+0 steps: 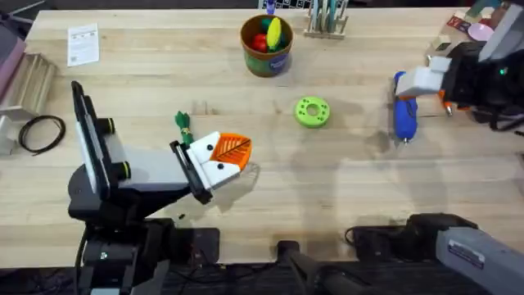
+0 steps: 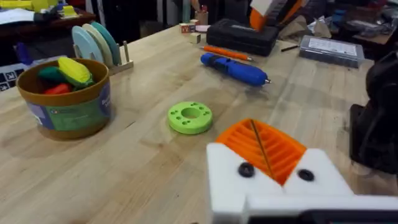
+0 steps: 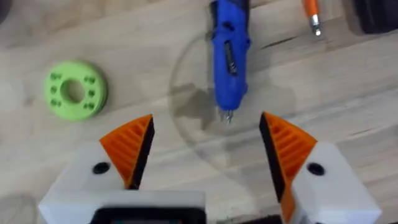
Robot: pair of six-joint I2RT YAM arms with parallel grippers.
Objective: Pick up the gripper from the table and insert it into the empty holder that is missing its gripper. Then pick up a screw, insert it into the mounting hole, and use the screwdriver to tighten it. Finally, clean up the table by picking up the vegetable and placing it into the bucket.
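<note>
The right gripper, orange pads spread, hangs over the chunky bright-blue powered screwdriver lying at the wooden surface's two o'clock. Likely next comes a straight descent and a pinch. The left gripper is pressed together.

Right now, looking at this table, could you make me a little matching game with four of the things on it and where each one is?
Things:
1. chunky bright-blue screwdriver
2. flat round bright-green disc with holes
3. small olive-green bucket with a brown-orange rim
4. thin dark-green toy vegetable

Places:
A. far side of the table, holding red, yellow and green toys
B. just beyond the left gripper
C. middle of the table
D. under the open right gripper

Pairs: 1-D, 2-C, 3-A, 4-B
</note>
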